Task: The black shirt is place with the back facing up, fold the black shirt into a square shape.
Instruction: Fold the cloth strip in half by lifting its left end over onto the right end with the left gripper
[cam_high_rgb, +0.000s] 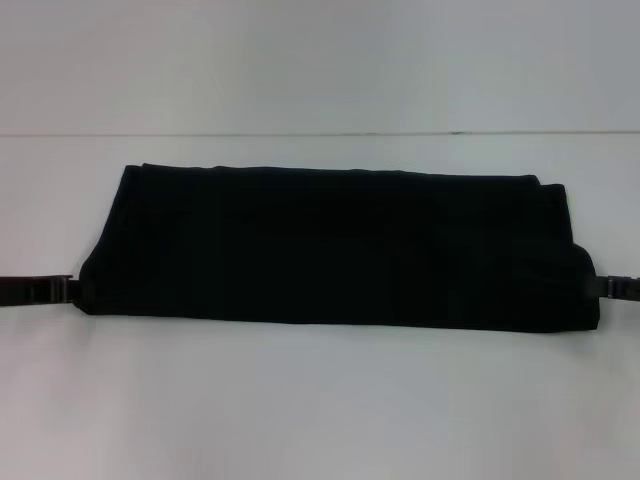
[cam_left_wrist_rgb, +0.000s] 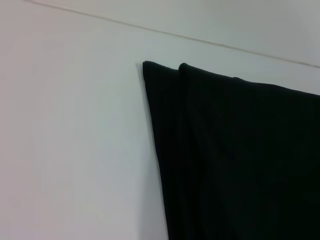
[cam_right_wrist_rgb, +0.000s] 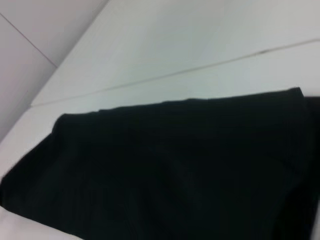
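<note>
shirt: the black shirt (cam_high_rgb: 335, 245) is lying on the white desk (cam_high_rgb: 320, 410), already folded into a long band, sitting about mid-desk and spanning most of the way from the desk's left edge to its right edge.
long axis: running left-right, parallel to the desk's near edge; short axis is pointing front-back.
layers: in the left wrist view two stacked edges are showing at the shirt's (cam_left_wrist_rgb: 240, 160) far corner, one layer sitting slightly offset over the other; in the right wrist view the shirt (cam_right_wrist_rgb: 165, 170) is looking flat with a soft rounded end.
left gripper: the left gripper (cam_high_rgb: 78, 290) is sitting at the shirt's left end, near corner, low on the desk; tips are meeting the fabric edge; whether the fingers are apart or clamped, cannot tell.
right gripper: the right gripper (cam_high_rgb: 598, 288) is sitting at the shirt's right end, near corner, mirror pose; finger state, cannot tell either.
key relation: shirt is lying between the two grippers, each one pointing inward along the long axis; both are equally near their own end, neither arm is favoured.
progress (judgement): lengthwise folding is looking done; band is still too long for a square.
next need (judgement): both grippers are probably needing to grip the shirt, one at each end, keeping edges lined up.
</note>
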